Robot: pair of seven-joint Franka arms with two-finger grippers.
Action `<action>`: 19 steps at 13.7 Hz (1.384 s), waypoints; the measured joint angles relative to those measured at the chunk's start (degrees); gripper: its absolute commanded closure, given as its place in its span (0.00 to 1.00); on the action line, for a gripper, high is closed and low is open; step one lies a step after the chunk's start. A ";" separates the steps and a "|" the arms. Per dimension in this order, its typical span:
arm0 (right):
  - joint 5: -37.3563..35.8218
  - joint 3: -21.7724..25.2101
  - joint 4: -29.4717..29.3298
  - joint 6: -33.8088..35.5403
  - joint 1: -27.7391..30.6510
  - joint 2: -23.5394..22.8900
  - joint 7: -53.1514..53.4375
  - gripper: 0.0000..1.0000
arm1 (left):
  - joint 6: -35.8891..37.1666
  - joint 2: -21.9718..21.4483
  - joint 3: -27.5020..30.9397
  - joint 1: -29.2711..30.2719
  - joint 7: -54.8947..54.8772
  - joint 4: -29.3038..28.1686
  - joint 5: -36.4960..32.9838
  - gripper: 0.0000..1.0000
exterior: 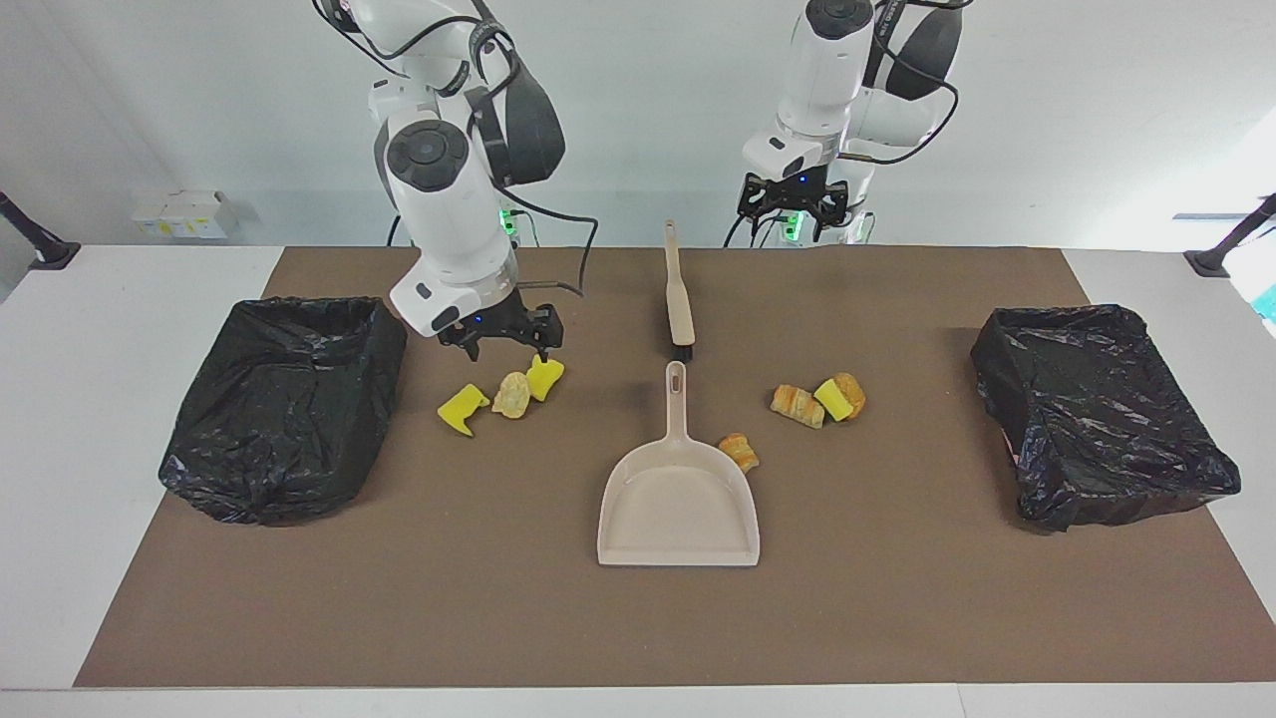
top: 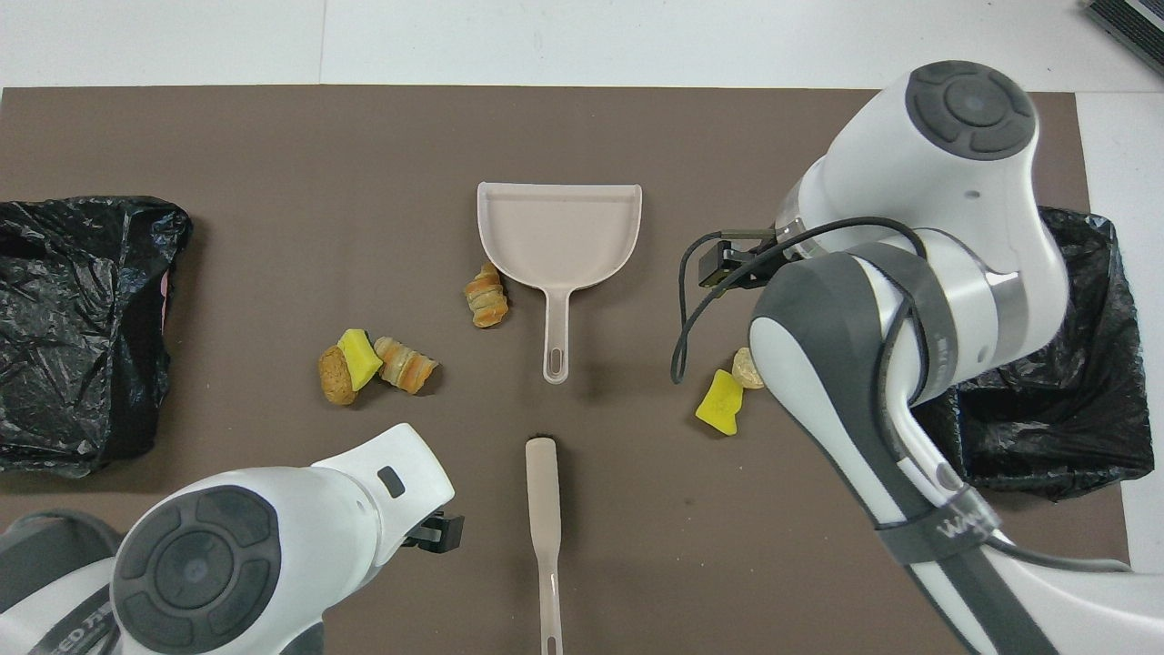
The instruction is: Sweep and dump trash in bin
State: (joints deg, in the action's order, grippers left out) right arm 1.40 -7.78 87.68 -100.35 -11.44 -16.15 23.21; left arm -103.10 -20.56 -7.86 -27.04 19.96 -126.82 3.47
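Hovering high over the trash (exterior: 503, 395) cluster toward the right arm's end of the worktop (exterior: 100, 419), the right gripper (exterior: 508, 351) has its fingers spread wide and grips nothing; one fingertip hangs well above a notched yellow sponge chunk (exterior: 545, 377). Beside that chunk lie a pale crumbly lump (exterior: 512, 395) and a second yellow wedge (exterior: 463, 409), close together on the brown mat (exterior: 897, 598). From overhead the right arm's bulky white and grey links cover part of this cluster and part of the bin (exterior: 284, 404) just beside it.

That bin is a low box lined with crinkled glossy black plastic; a matching bin (exterior: 1102, 414) sits at the left arm's end.

Midway along the mat lies a smooth beige plastic dustpan (exterior: 678, 499), flat tray with low walls, its slim handle pointing toward the robots. A ridged golden-brown piece (exterior: 740, 451) touches its side. Nearer the robots, in line with the handle, lies a slender beige brush (exterior: 679, 289), dark bristles at the end toward the dustpan.

Toward the left arm's end sit three more pieces in a tight group: a striped bread-like roll (exterior: 797, 404), a yellow chunk (exterior: 833, 399) and a rounded brown lump (exterior: 850, 390).

The left gripper (exterior: 793, 204) hangs over the mat's edge nearest the robots, beside the brush handle, fingers apart, holding nothing.
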 measured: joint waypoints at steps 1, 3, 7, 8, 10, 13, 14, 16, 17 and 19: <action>0.10 -0.02 -0.10 -0.78 -1.06 -0.64 1.62 0.00 | -0.45 -0.01 0.01 -0.75 0.23 -0.55 0.34 0.00; 1.02 -0.05 -0.19 -2.92 -3.61 -1.96 4.58 0.00 | -2.25 -0.01 0.07 -3.48 1.95 -2.25 0.62 0.00; 2.48 -0.08 -0.25 -8.53 -7.76 -5.13 9.06 0.00 | -5.63 -0.01 -0.04 -9.68 6.42 -5.81 1.81 0.00; 2.58 -0.08 -0.27 -10.05 -8.77 -6.16 10.17 0.00 | -5.75 -0.02 -0.02 -10.11 6.73 -5.97 2.19 0.00; 2.59 -0.07 -0.29 -13.23 -11.14 -8.65 12.12 0.00 | -5.77 -0.05 -0.01 -10.25 6.80 -6.02 2.63 0.00; 2.56 0.06 -0.34 -17.58 -14.60 -12.55 13.89 0.00 | -5.77 -0.08 -0.01 -10.28 6.96 -6.07 2.84 0.00; 2.23 0.11 -0.38 -18.34 -15.29 -13.47 13.90 0.00 | -5.83 -0.08 -0.01 -10.28 6.98 -6.08 2.95 0.00; 1.25 0.13 -0.46 -19.26 -15.86 -14.32 13.90 0.11 | -6.78 0.03 -0.01 -10.44 7.00 -6.31 3.68 0.00; 0.76 0.15 -0.53 -19.27 -15.88 -14.36 13.90 0.13 | -7.91 0.46 0.05 -11.10 7.55 -6.68 3.98 0.00; -0.89 0.17 -0.60 -19.36 -15.91 -14.36 13.90 0.29 | -12.04 2.70 0.05 -13.95 10.90 -7.59 4.21 0.00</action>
State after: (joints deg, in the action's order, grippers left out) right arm 0.51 -7.61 87.08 -119.70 -27.35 -30.51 37.10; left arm -115.14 -17.86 -7.81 -40.99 30.87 -134.41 7.68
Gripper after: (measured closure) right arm 0.123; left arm 0.000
